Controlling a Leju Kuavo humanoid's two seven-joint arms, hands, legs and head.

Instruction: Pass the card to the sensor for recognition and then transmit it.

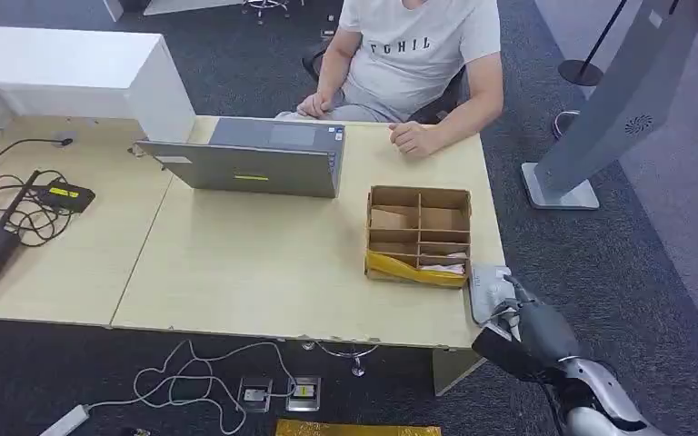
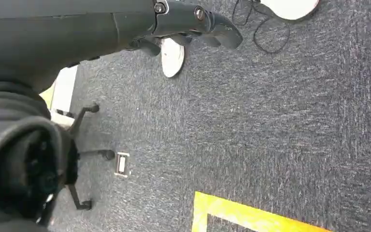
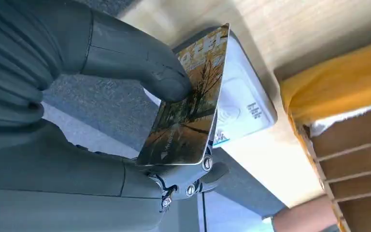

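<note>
From high up, the head view overlooks the desk [image 1: 264, 263]; the right wrist view, close in, shares its sensor [image 3: 244, 99]; the left wrist view faces carpet [image 2: 270, 121].

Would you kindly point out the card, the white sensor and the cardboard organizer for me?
card [image 3: 186, 113], right wrist view, middle of its printed face.
white sensor [image 3: 244, 104], right wrist view, bare top beside the card.
cardboard organizer [image 1: 418, 193], head view, far rim.

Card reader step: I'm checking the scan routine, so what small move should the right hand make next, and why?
Probably lower the card flat onto the white reader. The right hand pinches the card tilted just above the reader at the table edge, so the scan looks not yet made.
</note>
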